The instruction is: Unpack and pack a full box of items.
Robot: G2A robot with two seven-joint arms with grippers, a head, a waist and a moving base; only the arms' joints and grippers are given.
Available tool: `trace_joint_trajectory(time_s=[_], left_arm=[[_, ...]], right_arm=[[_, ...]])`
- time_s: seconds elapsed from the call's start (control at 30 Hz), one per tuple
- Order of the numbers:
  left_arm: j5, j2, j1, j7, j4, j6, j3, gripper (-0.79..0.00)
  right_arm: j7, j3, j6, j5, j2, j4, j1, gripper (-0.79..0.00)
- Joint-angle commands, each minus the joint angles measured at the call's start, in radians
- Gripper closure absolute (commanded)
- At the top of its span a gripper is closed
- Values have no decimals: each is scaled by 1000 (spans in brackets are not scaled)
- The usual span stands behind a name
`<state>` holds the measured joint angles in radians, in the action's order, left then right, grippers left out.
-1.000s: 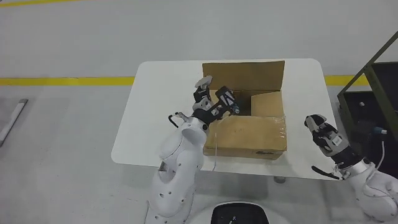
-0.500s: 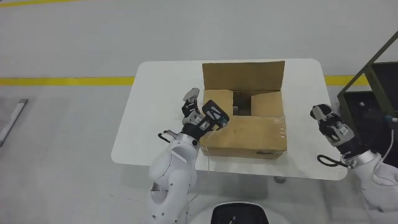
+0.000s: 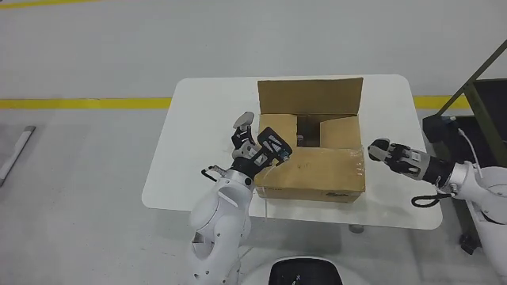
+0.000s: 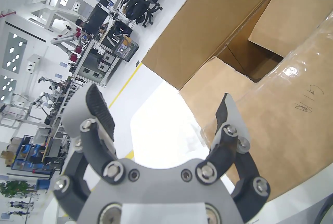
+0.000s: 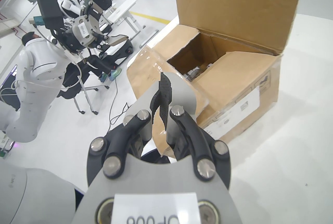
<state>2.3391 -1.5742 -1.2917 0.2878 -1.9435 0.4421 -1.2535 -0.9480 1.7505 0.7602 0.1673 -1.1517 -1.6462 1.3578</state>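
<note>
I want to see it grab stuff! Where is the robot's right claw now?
In the top view the right gripper sits above the white table, close beside the cardboard box, on the robot's right side.

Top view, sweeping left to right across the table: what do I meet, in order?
Bare white table → left pincer, open, at the box's left side → cardboard box, far flap standing up → right pincer, shut, just past the box's right side.
</note>
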Motion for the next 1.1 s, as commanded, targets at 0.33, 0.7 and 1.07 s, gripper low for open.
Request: trace_joint_trajectory(time_s=[0.33, 0.7, 1.07], left_arm=[[0, 0, 0, 0, 0, 0, 0, -785], [0, 0, 0, 0, 0, 0, 0, -785], [0, 0, 0, 0, 0, 0, 0, -785]], right_arm=[[47, -7, -80, 55, 4, 12, -11, -3], [-52, -114, -161, 96, 23, 210, -221, -292], [-107, -225, -130, 82, 31, 321, -293, -277]])
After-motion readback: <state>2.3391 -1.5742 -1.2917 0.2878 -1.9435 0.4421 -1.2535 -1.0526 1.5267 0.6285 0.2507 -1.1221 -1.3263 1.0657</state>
